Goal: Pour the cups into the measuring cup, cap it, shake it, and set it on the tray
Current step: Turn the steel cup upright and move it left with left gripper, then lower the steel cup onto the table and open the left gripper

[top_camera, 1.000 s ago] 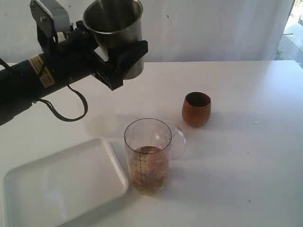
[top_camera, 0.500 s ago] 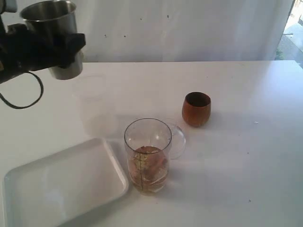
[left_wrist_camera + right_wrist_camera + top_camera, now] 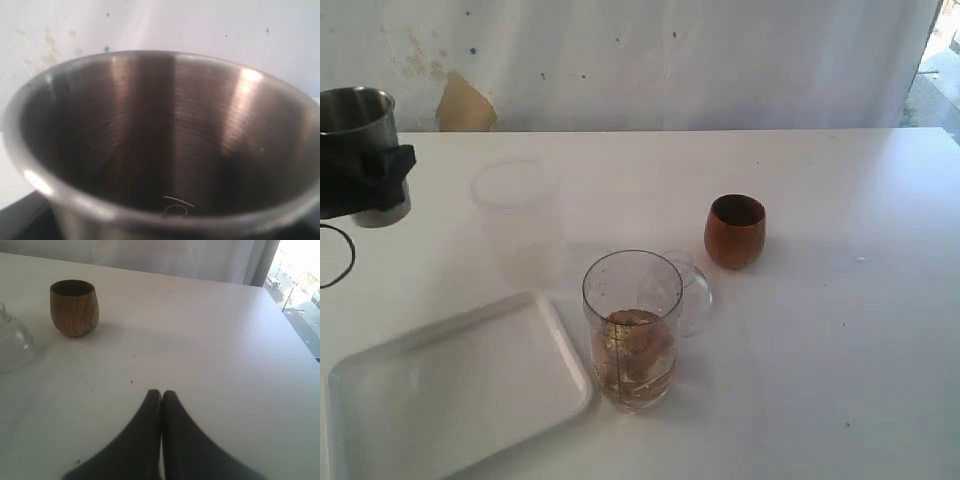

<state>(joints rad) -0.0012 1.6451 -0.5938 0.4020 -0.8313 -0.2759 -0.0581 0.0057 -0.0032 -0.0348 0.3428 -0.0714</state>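
Here the left fingers (image 3: 375,180), half cut off, clasp the smooth tapered steel tumbler (image 3: 358,115). The black right fingers (image 3: 145,430) press together, empty, over the white worktop (image 3: 225,365).

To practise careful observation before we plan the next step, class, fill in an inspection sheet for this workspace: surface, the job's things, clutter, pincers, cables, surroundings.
Surface: white table, small dark specks, no spill seen.
Job's things: measuring cup upright, uncapped, amber liquid low inside; clear dome lid on the table behind it; wooden cup upright; steel tumbler held up at left, looks empty; tray with nothing on it.
Clutter: frosted cup, upright.
Pincers: left pincer grips the tumbler; right pincer shut, holding nothing.
Cables: one black loop below the left pincer.
Surroundings: white wall with a peeled patch; bright window at right.
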